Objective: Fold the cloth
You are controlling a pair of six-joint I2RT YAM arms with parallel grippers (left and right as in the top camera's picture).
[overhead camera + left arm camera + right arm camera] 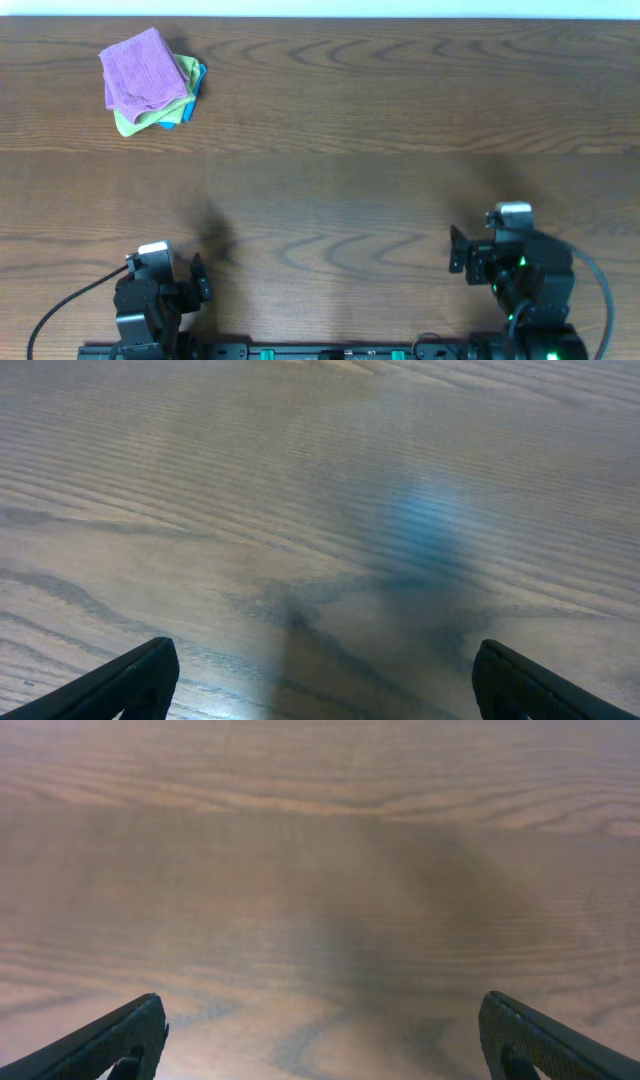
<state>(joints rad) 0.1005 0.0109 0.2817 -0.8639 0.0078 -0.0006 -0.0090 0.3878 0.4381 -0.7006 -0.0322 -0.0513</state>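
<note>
A stack of folded cloths lies at the far left of the wooden table (380,150): a purple cloth (143,68) on top, a green cloth (150,116) under it and a blue cloth (194,92) at the bottom edge. My left gripper (200,275) rests at the near left edge, open and empty, far from the stack. In the left wrist view its fingers (320,680) frame only bare wood. My right gripper (457,252) is moving above the near right edge, open and empty. The right wrist view (320,1035) shows only bare wood between its fingers.
A pale strip runs along the far edge of the table (320,8). A black rail with cables sits along the near edge (320,352) between the two arm bases.
</note>
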